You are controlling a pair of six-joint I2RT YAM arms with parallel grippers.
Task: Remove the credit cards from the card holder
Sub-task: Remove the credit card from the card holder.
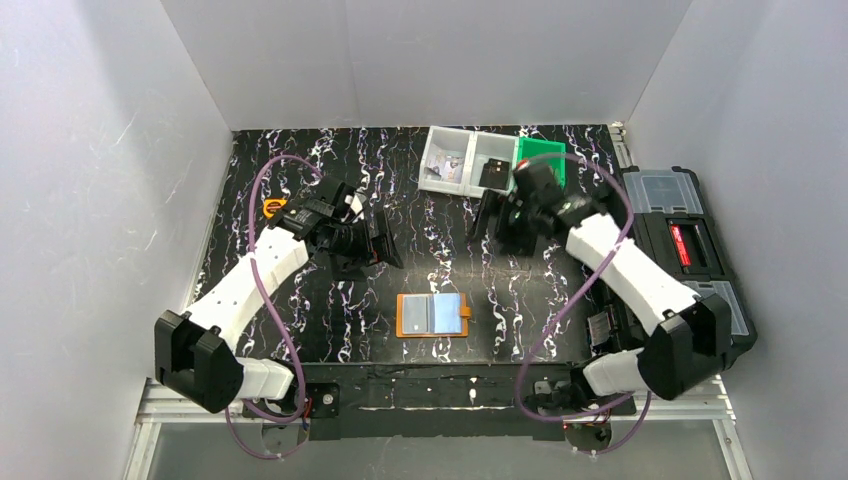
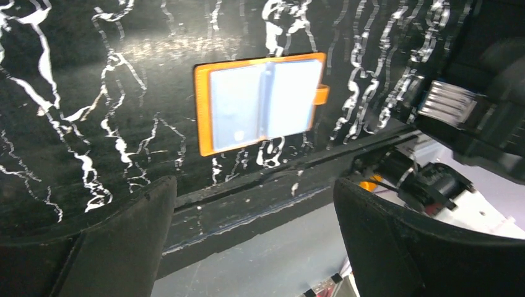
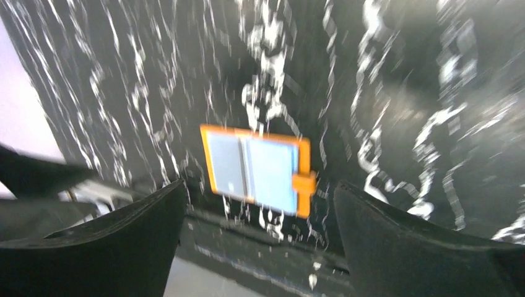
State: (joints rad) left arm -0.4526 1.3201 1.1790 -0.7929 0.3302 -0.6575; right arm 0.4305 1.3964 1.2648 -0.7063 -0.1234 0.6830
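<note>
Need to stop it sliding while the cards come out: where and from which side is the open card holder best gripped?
Probably by the small closure tab jutting past its right edge, with the right pincer coming down from that side. The card holder lies open and flat, pockets up, so its broad face gives nothing to pinch; the tab alone protrudes.

At twelve o'clock on your black marbled table (image 1: pixel 340 320) sits a pale divided tray (image 1: pixel 462 160), with a green bin (image 1: pixel 540 150) just beside it. You'll find a black toolbox (image 1: pixel 705 262) at three o'clock and a small yellow-orange tape measure (image 1: pixel 273 207) at ten.
</note>
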